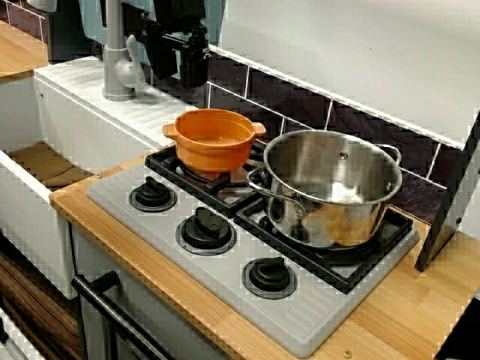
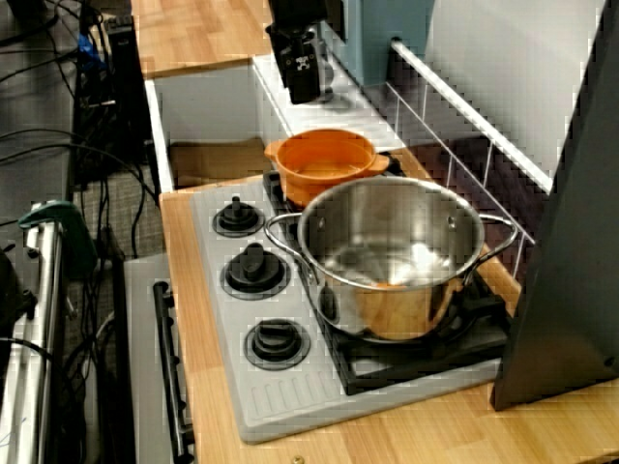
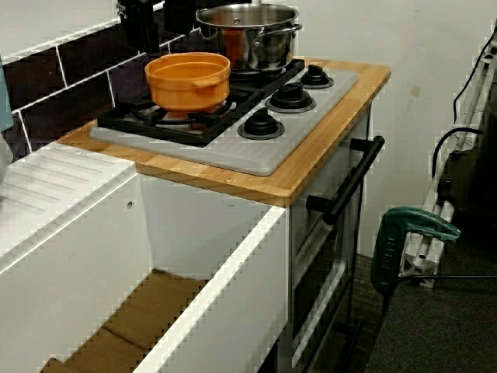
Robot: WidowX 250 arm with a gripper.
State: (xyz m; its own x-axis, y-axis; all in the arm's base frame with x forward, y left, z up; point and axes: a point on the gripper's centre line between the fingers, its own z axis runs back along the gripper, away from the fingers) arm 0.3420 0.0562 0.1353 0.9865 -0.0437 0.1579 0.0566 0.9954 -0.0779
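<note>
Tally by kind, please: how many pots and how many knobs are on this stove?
Pots: 2 (orange pot, steel pot)
Knobs: 3 (left knob, middle knob, right knob)
Total: 5

Two high front views, one seemingly lower side view, all near the stove (image 1: 307,319).

Small pot (image 1: 214,139) on stove (image 1: 300,322), back-L burner; big pot (image 1: 330,187) just R of it; 3 knobs (image 1: 205,229) in front. Sink (image 1: 82,131) L of stove. Gripper (image 1: 191,75) above & behind small pot.
</note>
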